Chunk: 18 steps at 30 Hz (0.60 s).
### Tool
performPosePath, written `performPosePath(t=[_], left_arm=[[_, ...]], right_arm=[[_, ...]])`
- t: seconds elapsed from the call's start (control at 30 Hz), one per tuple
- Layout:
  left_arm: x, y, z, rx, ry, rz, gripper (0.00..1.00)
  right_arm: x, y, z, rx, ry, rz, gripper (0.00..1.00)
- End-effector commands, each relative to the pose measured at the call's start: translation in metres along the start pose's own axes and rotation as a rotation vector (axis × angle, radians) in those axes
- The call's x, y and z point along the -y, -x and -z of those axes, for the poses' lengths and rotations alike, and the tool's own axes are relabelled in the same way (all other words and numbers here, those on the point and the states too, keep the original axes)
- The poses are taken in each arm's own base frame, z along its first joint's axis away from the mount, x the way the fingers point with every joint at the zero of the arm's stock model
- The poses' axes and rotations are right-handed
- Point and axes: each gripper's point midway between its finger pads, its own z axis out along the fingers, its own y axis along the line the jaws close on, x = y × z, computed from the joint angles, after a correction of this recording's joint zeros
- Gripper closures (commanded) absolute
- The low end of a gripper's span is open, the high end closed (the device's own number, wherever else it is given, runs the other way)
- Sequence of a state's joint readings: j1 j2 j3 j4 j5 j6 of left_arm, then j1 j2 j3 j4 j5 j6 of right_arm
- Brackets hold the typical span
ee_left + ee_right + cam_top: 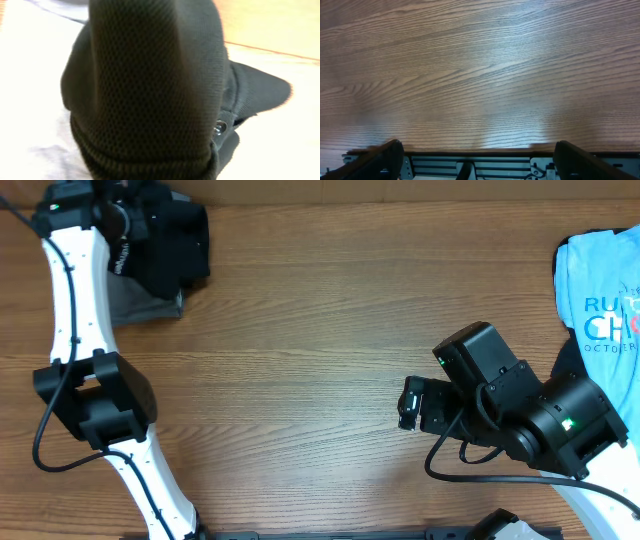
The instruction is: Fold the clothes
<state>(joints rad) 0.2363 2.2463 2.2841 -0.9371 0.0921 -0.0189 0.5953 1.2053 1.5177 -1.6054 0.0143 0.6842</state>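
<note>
**A:** Where is the clothing?

**B:** The black garment (pixel 185 250) sits in the far left corner of the counter (pixel 300 330), lying partly over a grey garment (pixel 150 305). A blue T-shirt (pixel 600 290) lies at the right edge, toward the far corner.

**A:** Does the left tool (pixel 140 235) have hold of the black one?

**B:** Its fingers are buried in cloth. In the left wrist view the knit rises in a peak straight to the lens, with a metal snap (pixel 219 128) low on its right side. I take that to mean the tool is clamped on the garment and holding it up over the grey one.

**A:** And the right tool (pixel 480 161)?

**B:** Its fingers are spread wide with nothing between them. It hangs over bare wood near the right edge. My guess is that it waits there to catch a free edge once the black garment reaches the middle.
</note>
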Motion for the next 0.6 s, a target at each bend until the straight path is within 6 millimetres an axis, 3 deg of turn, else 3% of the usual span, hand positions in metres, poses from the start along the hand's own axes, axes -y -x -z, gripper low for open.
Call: performPosePath(t=[0.0,0.33,0.57], left_arm=[[-0.030,0.011,-0.003,0.035,0.042,0.017,0.94],[-0.069,-0.002,-0.050,0.022,0.081,0.060,0.94],[-0.103,0.006,-0.053,0.069,0.144,0.090,0.96]], right_arm=[[-0.002,0.003,0.007,0.021,0.020,-0.003,0.00],[0.006,-0.012,0.007,-0.044,-0.011,-0.030,0.00],[0.010,-0.015,0.007,-0.058,-0.027,-0.053,0.00]])
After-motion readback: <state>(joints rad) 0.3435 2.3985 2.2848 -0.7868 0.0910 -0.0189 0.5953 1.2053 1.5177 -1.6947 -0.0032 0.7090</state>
